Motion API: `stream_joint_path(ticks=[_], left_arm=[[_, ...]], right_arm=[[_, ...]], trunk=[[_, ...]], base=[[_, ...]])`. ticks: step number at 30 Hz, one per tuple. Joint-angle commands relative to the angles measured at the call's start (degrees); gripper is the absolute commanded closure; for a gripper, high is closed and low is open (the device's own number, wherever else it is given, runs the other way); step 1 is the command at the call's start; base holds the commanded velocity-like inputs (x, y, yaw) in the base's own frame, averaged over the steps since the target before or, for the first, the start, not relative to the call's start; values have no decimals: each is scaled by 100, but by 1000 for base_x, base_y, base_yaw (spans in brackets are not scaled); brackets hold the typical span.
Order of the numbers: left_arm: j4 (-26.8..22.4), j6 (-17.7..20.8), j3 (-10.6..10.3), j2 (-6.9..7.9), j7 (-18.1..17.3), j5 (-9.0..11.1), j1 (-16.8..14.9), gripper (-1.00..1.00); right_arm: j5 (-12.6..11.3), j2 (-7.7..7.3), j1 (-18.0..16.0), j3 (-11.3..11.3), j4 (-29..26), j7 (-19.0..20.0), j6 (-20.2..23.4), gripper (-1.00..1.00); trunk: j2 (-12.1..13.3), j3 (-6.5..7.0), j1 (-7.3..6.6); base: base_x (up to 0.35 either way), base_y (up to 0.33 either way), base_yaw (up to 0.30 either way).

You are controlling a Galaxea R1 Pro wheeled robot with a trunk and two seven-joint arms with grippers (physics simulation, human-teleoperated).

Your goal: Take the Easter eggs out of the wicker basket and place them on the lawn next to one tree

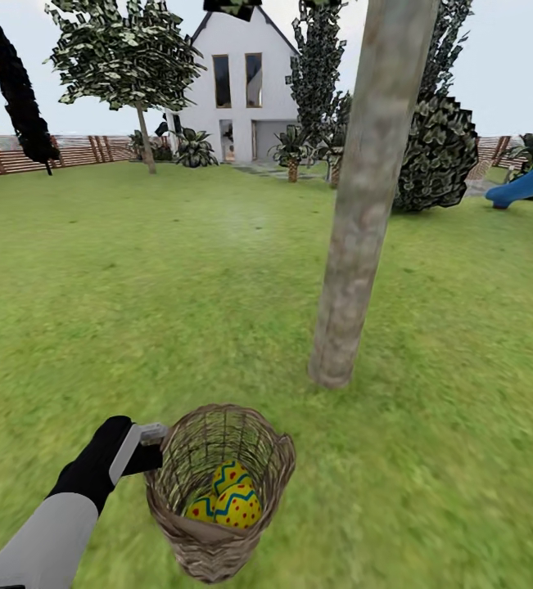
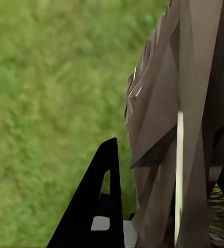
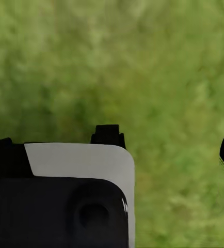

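Observation:
The wicker basket [image 1: 217, 491] is low in the head view, a short way in front of the thick grey-beige tree [image 1: 356, 245]. Yellow Easter eggs [image 1: 237, 505] with blue zigzags and red dots lie piled in its bottom. My left gripper [image 1: 155, 438] is shut on the basket's left rim. In the left wrist view the woven basket wall [image 2: 194, 103] stands between the left gripper's [image 2: 171, 155] black fingers [image 2: 104, 191]. My right gripper [image 3: 169, 147] hangs open over bare lawn [image 3: 158, 62], holding nothing.
Lawn [image 1: 94, 311] spreads out on all sides. A rounded dark bush [image 1: 438, 155] stands behind the tree, a blue slide [image 1: 528, 184] at far right. The white house [image 1: 241, 82], a leafy slim-trunked tree [image 1: 131, 65] and the wooden fence [image 1: 20, 151] lie far back.

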Motion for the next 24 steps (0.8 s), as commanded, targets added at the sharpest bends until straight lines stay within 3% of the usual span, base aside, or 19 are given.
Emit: stream_joint_path(ticks=[1, 24], left_arm=[[-6, 13, 1, -5, 47, 105, -4, 100], [-1, 12, -1, -6, 47, 105, -4, 100]], right_arm=[[59, -3, -7, -50, 18, 11, -34, -100], [59, -12, 28, -50, 18, 21, -34, -100]], trunk=[[-3, -5, 3], [-3, -5, 3]], base=[[329, 0, 0], [329, 0, 0]])
